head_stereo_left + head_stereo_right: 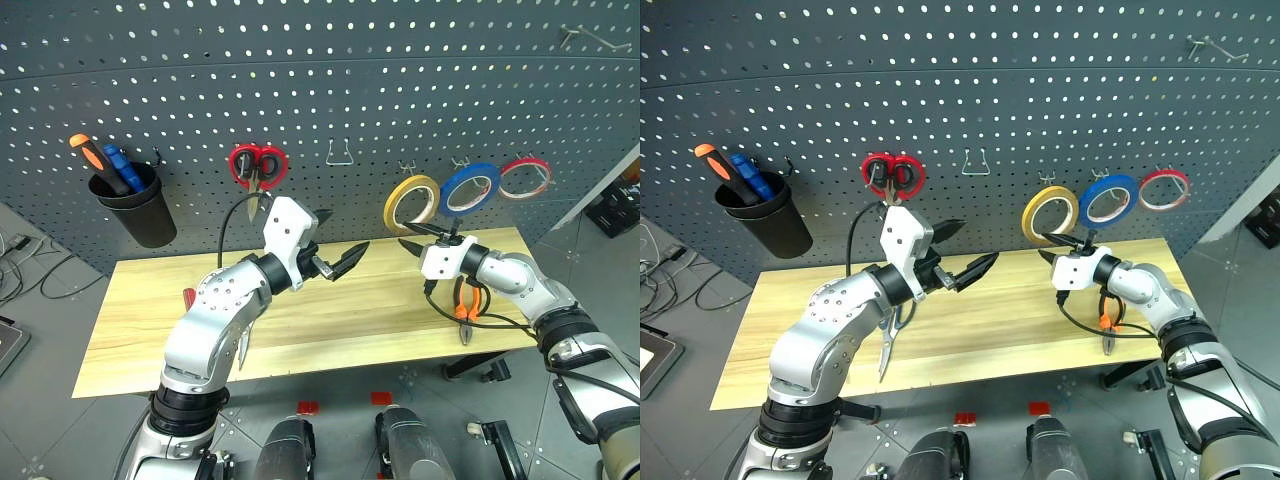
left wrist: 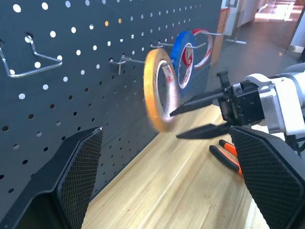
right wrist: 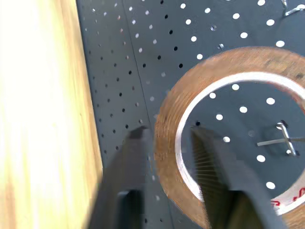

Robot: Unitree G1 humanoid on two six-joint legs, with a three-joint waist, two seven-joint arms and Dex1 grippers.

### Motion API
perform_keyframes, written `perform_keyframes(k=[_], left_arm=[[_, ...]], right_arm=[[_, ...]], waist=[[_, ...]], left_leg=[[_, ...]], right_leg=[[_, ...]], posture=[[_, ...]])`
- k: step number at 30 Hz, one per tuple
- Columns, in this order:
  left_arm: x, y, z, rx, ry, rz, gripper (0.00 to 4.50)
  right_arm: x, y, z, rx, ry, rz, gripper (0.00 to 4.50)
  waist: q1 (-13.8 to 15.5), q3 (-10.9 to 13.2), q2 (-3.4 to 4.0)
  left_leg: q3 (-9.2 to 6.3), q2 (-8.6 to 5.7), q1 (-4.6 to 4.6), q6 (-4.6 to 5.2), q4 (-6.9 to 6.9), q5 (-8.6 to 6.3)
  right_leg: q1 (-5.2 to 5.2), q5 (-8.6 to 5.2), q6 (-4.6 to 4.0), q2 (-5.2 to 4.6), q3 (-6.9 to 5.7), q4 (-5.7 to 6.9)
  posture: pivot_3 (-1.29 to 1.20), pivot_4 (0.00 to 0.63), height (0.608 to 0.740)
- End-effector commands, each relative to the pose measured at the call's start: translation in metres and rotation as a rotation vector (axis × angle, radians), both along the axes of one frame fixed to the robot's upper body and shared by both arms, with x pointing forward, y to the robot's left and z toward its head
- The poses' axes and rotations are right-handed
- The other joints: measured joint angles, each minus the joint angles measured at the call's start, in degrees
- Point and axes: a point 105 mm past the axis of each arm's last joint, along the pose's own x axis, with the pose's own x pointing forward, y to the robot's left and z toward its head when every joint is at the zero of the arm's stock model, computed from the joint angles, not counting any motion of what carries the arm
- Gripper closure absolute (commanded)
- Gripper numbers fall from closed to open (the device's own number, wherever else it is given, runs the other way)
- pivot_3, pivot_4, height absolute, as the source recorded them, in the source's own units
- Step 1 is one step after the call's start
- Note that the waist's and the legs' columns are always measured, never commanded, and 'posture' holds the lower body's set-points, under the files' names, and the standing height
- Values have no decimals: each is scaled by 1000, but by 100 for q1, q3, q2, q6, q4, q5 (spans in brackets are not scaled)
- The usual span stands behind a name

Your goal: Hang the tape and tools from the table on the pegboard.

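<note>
The left arm covers most of the dark-handled scissors (image 1: 890, 345) on the surface (image 1: 1020, 320); the right arm hides part of the pliers (image 1: 466, 312); the tape (image 2: 159, 90) hangs blurred.

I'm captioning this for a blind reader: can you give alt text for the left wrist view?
The right gripper, fingers apart, straddles the lower rim of the yellow tape hanging on a pegboard hook, with blue and red-edged rings behind. Orange-handled pliers lie on the wooden table.

I see matt dark grey pegboard (image 1: 330, 90) with shiny metal hooks (image 2: 131, 61), pale smooth wood table (image 1: 330, 320), glossy translucent tan-yellow tape (image 2: 159, 90), matt black plastic cup (image 1: 135, 205)
</note>
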Motion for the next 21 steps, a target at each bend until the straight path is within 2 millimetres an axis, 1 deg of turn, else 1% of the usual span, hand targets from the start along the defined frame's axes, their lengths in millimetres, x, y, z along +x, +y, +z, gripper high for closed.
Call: perform_keyframes(k=[1, 5, 6, 9, 11, 13, 15, 16, 17, 19, 20, 21], left_arm=[[-4, 0, 11, -15, -49, -8, 0], [-6, -2, 8, -4, -44, -18, 0], [-7, -3, 7, 0, -42, -23, 0], [-10, -6, 2, 4, -27, -38, 0], [-13, -6, -4, 20, -14, -44, 0], [-15, -3, -12, 51, 0, -53, 0], [-21, -1, -25, 132, 6, -84, 0], [-24, -1, -32, 168, 11, -103, 0], [-27, 1, -40, 216, 11, -125, 0], [-31, 3, -53, 317, -5, -175, 0], [-32, 5, -59, 360, -13, -201, 0], [-32, 5, -63, 390, -21, -223, 0]], right_arm=[[-2, -2, 10, 39, -24, 6, 1497], [-10, -6, 3, 47, 21, 13, 161], [-12, -8, 0, 51, 33, 10, 16], [-22, -20, -7, 79, 89, -36, 16], [-29, -28, -10, 126, 149, -100, 16], [-32, -37, -12, 205, 262, -211, 16], [-32, -42, -8, 319, 403, -348, 16], [-30, -45, -6, 384, 479, -436, 16], [-26, -50, -8, 469, 583, -565, 16], [-22, -59, -20, 636, 807, -830, 16], [-21, -60, -28, 701, 915, -950, 16], [-21, -59, -31, 744, 984, -1035, 16]], waist=[[1, -1, 0], [5, -1, 0], [11, -1, 0], [41, -1, 0], [66, -1, 0], [76, 0, 1], [78, 4, 4], [67, 7, 5], [59, 11, 8], [43, 19, 11], [44, 20, 13], [45, 25, 17]], left_leg=[[0, 0, 0, 0, 0, 0], [-2, 0, 0, 0, 2, 0], [-1, 0, 0, 0, 2, 0], [-2, -1, 1, 1, 3, 0], [-3, 0, 1, 2, 4, -1], [-3, 2, 5, 3, 3, -2], [-4, 5, 13, 5, 3, -3], [-6, 8, 19, 7, 2, -4], [0, 8, 33, 13, 0, -8], [0, 13, 52, 33, -3, -20], [-6, 14, 54, 35, -2, -21], [-9, 13, 55, 36, -2, -22]], right_leg=[[0, 0, 0, 0, 0, 0], [1, 0, 0, -1, 0, 0], [1, 0, 0, -2, 0, 0], [4, 0, 0, -5, 0, 1], [8, 0, 0, -6, 2, 1], [10, 0, 0, -9, 5, 0], [16, 0, -1, -10, 7, -2], [23, 0, -1, -10, 11, -2], [28, -1, -2, -10, 13, -1], [41, -2, -4, -9, 19, -3], [45, -3, -8, -9, 22, -1], [45, -4, -10, -9, 24, 0]], posture=[[-154, 140, 740], [-159, 147, 740], [-160, 154, 740], [-164, 170, 740], [-173, 185, 740], [-179, 195, 740], [-197, 217, 740], [-205, 226, 740], [-212, 236, 740], [-223, 255, 740], [-223, 255, 740], [-228, 273, 740]])
